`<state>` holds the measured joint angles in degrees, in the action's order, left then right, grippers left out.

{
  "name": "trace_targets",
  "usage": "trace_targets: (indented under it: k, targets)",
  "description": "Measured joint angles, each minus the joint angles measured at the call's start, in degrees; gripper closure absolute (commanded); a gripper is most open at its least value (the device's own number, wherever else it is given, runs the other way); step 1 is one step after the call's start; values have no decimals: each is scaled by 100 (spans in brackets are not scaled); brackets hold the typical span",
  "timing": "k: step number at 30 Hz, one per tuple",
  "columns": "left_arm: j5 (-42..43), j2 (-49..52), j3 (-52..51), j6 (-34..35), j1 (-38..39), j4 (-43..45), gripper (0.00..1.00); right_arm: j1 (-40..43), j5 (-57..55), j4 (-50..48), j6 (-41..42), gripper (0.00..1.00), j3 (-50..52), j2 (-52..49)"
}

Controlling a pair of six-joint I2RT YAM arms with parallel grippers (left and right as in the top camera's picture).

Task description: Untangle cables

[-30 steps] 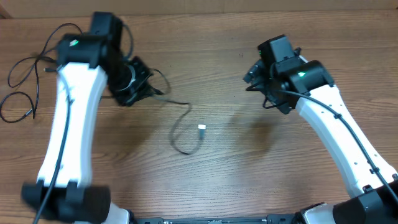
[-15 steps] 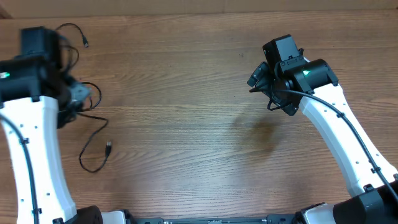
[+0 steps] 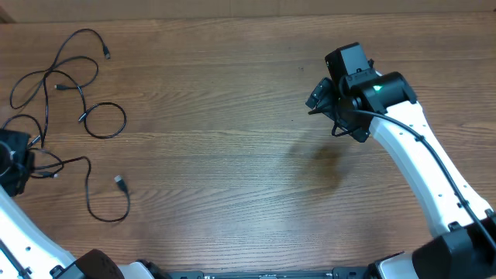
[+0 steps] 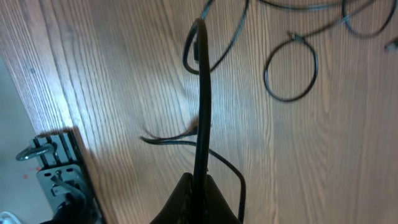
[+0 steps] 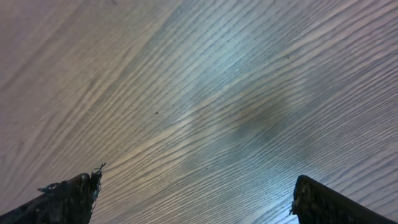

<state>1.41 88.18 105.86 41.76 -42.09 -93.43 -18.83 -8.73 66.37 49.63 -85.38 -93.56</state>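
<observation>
Thin black cables lie as loose curly strands at the table's far left: one long looping cable [image 3: 58,71], a small ring-shaped loop [image 3: 105,120], and a strand [image 3: 87,194] with a small plug end [image 3: 121,183]. My left gripper [image 3: 17,172] at the left edge is shut on that strand; in the left wrist view the cable [image 4: 202,99] runs straight up out of the closed jaws [image 4: 200,193]. The ring loop also shows in the left wrist view [image 4: 291,68]. My right gripper [image 3: 324,97] is open and empty above bare wood, far from the cables.
A wooden table [image 3: 232,155] fills the view. Its left edge and a metal clamp [image 4: 56,162] show in the left wrist view. The right arm [image 3: 411,155] reaches in from the lower right.
My left gripper has swung far left across the table, dragging its cable along. The other cable strands now lie uncovered at the far left. The right arm has barely moved.
</observation>
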Motion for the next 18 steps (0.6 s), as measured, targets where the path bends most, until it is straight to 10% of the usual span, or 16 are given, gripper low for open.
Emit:
trace_targets:
  k: [18]
  targets:
    - [673, 828, -2, 125, -496, 780, 96, 0, 254, -125, -236, 0, 0, -380]
